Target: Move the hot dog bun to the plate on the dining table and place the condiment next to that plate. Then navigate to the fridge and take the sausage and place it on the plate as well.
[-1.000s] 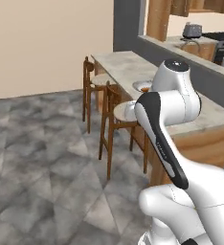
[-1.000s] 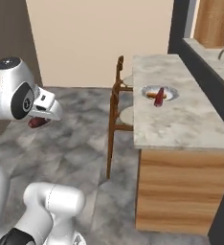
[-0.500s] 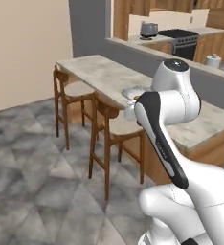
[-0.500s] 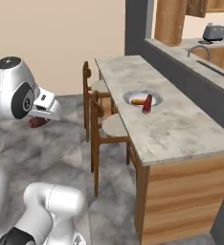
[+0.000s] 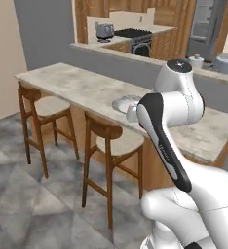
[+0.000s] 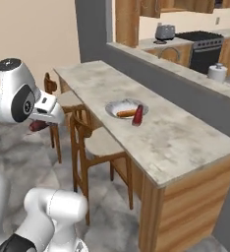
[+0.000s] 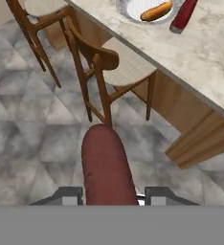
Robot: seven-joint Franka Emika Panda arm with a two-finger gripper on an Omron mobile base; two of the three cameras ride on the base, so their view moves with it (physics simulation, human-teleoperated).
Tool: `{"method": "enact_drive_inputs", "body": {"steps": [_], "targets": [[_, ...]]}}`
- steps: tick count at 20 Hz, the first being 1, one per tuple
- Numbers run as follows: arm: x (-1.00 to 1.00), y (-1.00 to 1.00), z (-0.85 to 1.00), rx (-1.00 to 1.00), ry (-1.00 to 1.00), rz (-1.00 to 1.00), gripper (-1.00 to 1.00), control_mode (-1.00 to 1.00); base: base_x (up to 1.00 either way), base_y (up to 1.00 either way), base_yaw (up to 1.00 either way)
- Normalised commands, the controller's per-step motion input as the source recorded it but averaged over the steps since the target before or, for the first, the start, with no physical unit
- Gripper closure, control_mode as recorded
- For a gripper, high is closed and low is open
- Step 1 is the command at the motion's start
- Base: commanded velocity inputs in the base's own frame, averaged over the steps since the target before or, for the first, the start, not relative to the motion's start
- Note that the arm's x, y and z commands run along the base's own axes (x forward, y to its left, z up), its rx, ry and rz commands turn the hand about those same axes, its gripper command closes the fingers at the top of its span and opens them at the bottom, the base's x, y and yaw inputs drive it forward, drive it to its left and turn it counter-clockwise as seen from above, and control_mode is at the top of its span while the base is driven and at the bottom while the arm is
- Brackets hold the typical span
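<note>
My gripper (image 7: pixel 112 196) is shut on the sausage (image 7: pixel 106 165), a dark red-brown cylinder that sticks out ahead of the fingers. In the right base view the gripper (image 6: pixel 41 123) hangs over the floor left of the dining table (image 6: pixel 176 142), level with the stools, with the sausage (image 6: pixel 36 126) in it. On the marbled top lies the pale grey plate (image 6: pixel 112 105) with the orange-tan hot dog bun (image 6: pixel 126 113) on it. The red condiment (image 6: pixel 137 115) bottle lies right beside the plate. The hand view has plate (image 7: pixel 129 8), bun (image 7: pixel 156 10) and condiment (image 7: pixel 184 16) at its top edge. The fridge (image 5: pixel 204 25) stands at the far back.
Two wooden stools (image 6: pixel 98 142) (image 5: pixel 43 106) stand along the table's near side, between my gripper and the plate. A grey ledge (image 6: pixel 186 83) runs behind the table; a stove (image 6: pixel 201 40) and toaster (image 6: pixel 164 31) are beyond. The grey tiled floor (image 5: pixel 33 204) lies open to the left.
The whole picture has shifted, so the base has moved: the table's long side and stools now face me more squarely. The gripper still holds the sausage in the same pose.
</note>
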Motion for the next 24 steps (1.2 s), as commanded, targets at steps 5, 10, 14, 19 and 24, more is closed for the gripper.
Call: {"method": "enact_drive_inputs", "body": {"steps": [5,10,14,19,24], "targets": [[0.0,0.0,0.0,0.0,0.0,0.0,1.0,1.0,0.45,0.79,-0.5],[0.0,0.0,0.0,0.0,0.0,0.0,1.0,1.0,0.23,0.78,-0.51],[0.0,0.0,0.0,0.0,0.0,0.0,1.0,1.0,0.01,0.75,-0.52],[0.0,0.0,0.0,0.0,0.0,0.0,1.0,1.0,-0.08,0.72,-0.48],[0.0,0.0,0.0,0.0,0.0,0.0,1.0,1.0,-0.05,0.81,-0.46]]}}
